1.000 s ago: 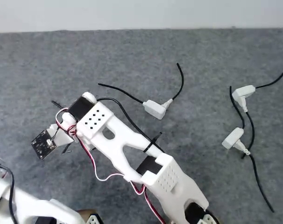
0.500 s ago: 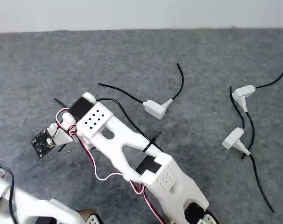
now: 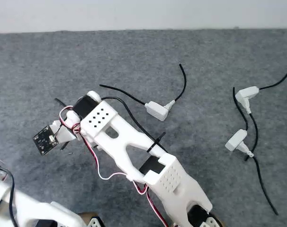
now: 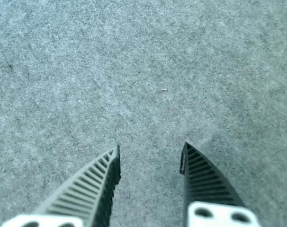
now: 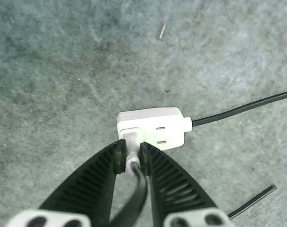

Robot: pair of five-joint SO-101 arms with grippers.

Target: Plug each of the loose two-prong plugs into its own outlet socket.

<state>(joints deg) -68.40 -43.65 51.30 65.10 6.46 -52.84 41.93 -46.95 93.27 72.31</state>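
Clamping narrowly on a plug (image 5: 130, 145) butted against the white socket (image 5: 153, 126), at nine o'clock on the counter (image 3: 134, 56), the right jaws likely press it home; left jaws are part open, holding nothing

The right arm (image 3: 134, 146) is built of white plastic links with black motor blocks (image 3: 152, 168) at the joints. It also has two flat plates (image 3: 98, 118) pierced by grids of small round holes, red, white and black wires (image 3: 92, 156) along its side, a black cable tie (image 3: 155, 141), and a small black circuit board (image 3: 45, 140) at the wrist. The left arm (image 3: 20, 208) is the same white, with a thin black wire (image 3: 12, 194). Both the left gripper (image 4: 150, 149) and the right gripper (image 5: 131, 143) have black, ridged fingers (image 4: 103, 182) tapering to points, set in white bases (image 4: 214, 215) with round screw holes.
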